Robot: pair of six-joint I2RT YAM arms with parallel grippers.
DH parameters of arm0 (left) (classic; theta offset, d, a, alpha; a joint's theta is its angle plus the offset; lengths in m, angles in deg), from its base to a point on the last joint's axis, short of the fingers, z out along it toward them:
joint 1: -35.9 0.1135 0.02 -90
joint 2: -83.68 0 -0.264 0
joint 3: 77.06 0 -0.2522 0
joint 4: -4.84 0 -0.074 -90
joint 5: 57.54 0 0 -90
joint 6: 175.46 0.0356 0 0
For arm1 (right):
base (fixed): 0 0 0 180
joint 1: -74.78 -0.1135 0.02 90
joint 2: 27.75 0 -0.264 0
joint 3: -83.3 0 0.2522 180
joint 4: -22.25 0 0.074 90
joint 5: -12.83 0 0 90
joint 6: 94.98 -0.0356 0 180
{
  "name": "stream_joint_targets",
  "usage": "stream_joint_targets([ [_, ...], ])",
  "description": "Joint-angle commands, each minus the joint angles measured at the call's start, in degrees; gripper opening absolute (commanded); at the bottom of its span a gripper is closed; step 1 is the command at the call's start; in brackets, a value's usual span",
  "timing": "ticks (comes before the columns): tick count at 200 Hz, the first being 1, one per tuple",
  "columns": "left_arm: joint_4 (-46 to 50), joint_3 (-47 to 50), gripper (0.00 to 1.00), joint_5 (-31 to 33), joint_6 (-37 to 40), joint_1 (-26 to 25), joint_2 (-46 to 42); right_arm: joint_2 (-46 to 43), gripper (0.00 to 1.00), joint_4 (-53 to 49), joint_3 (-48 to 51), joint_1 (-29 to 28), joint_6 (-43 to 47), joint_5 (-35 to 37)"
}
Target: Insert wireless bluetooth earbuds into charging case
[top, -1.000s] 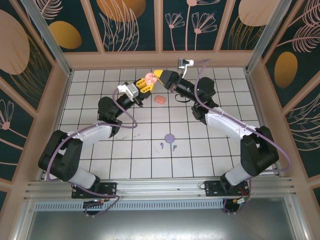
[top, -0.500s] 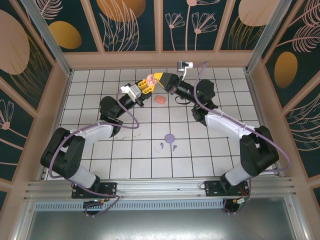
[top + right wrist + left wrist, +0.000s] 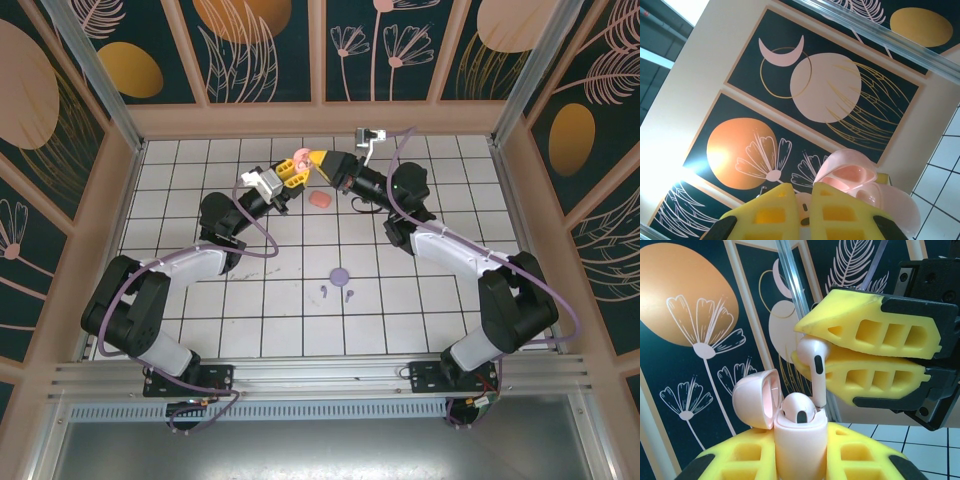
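Left gripper (image 3: 288, 172) is closed around a pink charging case (image 3: 795, 440), held upright above the far part of the tiled table (image 3: 420, 310) with its lid (image 3: 752, 397) swung open. A seated earbud (image 3: 797, 410) is lodged in the case. A pale pink earbud (image 3: 816, 365) is pinched by the right gripper (image 3: 799, 344), stem down at the case's rim. Two purple earbuds (image 3: 323, 291) are left on the table near a purple case (image 3: 340, 274), and a salmon case (image 3: 319, 200) lies farther back.
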Motion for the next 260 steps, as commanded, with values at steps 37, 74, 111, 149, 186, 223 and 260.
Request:
stream_joint_targets([
  [37, -2.86, -0.8, 0.0, -1.17, -0.74, -0.31, -1.26, -1.3, 0.08, 2.5, 0.45, 0.33, 0.85, 0.64],
  [74, -3.19, -0.62, 0.0, -1.76, -1.27, -0.26, -1.19, -0.82, 0.08, 3.29, 0.7, 0.29, 0.46, 1.14],
  [111, -3.3, -0.51, 0.0, -1.95, -1.45, -0.26, -1.35, -0.56, 0.08, 3.64, 1.85, 2.38, 0.0, 1.86],
  [149, -3.21, -0.51, 0.0, -2.09, -1.7, -0.31, -1.28, -0.05, 0.08, 3.89, 1.69, 2.7, -0.54, 1.04],
  [186, -2.95, -0.63, 0.0, -1.77, -1.15, -0.26, -0.58, -0.52, 0.07, 5.69, 0.7, 2.02, -0.49, -0.08],
  [223, -1.16, -0.59, 0.0, -1.36, 1.29, -0.26, -0.15, -3.14, 0.07, 4.83, -0.99, 0.94, 2.34, -0.37],
  [260, -0.84, -1.03, 0.0, -1.54, 1.62, -0.26, -0.15, -3.42, 0.07, 2.35, -2.39, -0.72, 4.54, -0.53],
])
